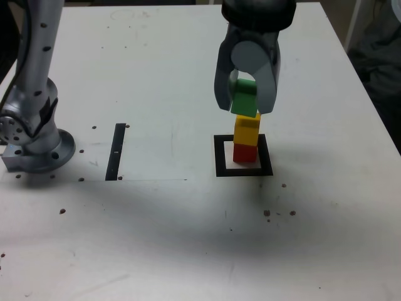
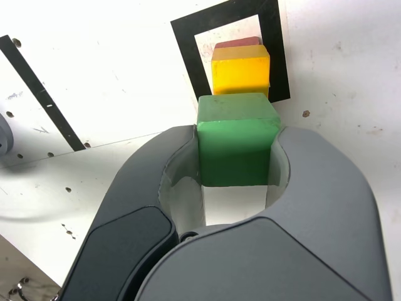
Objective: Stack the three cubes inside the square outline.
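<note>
A red cube [image 1: 245, 153] stands inside the black square outline [image 1: 220, 157] with a yellow cube [image 1: 247, 129] stacked on it. My gripper [image 1: 245, 106] is shut on the green cube [image 1: 245, 100], which hangs at the top of the yellow cube; whether they touch I cannot tell. The wrist view shows the green cube [image 2: 237, 138] clamped between both fingers, with the yellow cube [image 2: 240, 71], a strip of the red cube [image 2: 237, 42] and the square outline [image 2: 188, 37] beyond it.
A narrow black strip [image 1: 116, 151] lies on the white table at the exterior view's left of the outline. The arm's metal base [image 1: 34, 135] stands at the far left. Dark specks dot the table.
</note>
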